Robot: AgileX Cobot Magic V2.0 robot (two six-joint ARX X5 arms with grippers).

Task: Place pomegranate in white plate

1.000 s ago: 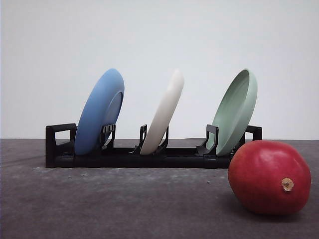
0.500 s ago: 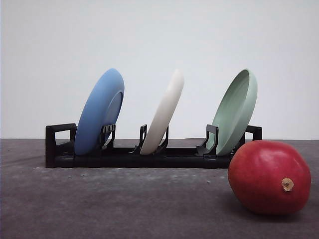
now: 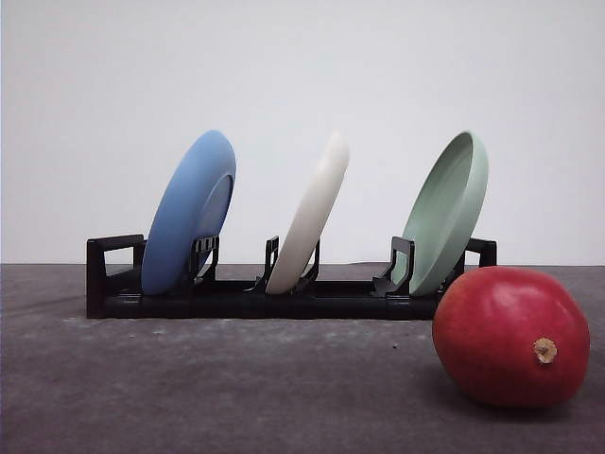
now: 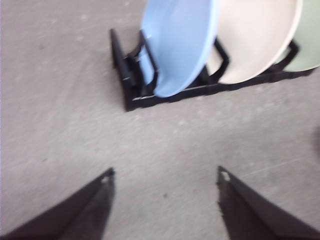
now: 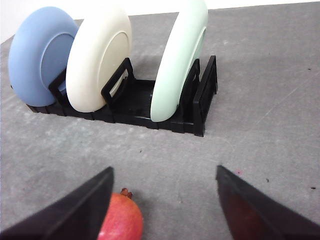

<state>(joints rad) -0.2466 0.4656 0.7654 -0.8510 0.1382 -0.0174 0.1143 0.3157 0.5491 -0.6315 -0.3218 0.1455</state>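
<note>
The pomegranate [image 3: 510,337] is a glossy red fruit with a tan nub, lying on the grey table near the front right; it also appears as the pomegranate [image 5: 120,220] beside one dark finger. The white plate [image 3: 309,214] stands on edge in the middle slot of a black rack [image 3: 284,301], and shows again as the white plate [image 5: 97,62] and the white plate [image 4: 255,37]. My right gripper [image 5: 165,175] is open, above and short of the fruit. My left gripper [image 4: 165,175] is open over bare table in front of the rack's blue-plate end.
A blue plate [image 3: 189,213] leans in the rack's left slot and a pale green plate [image 3: 446,213] in its right slot, just behind the fruit. The rack [image 5: 150,107] sits toward the back of the grey tabletop [image 3: 236,388], with a white wall behind.
</note>
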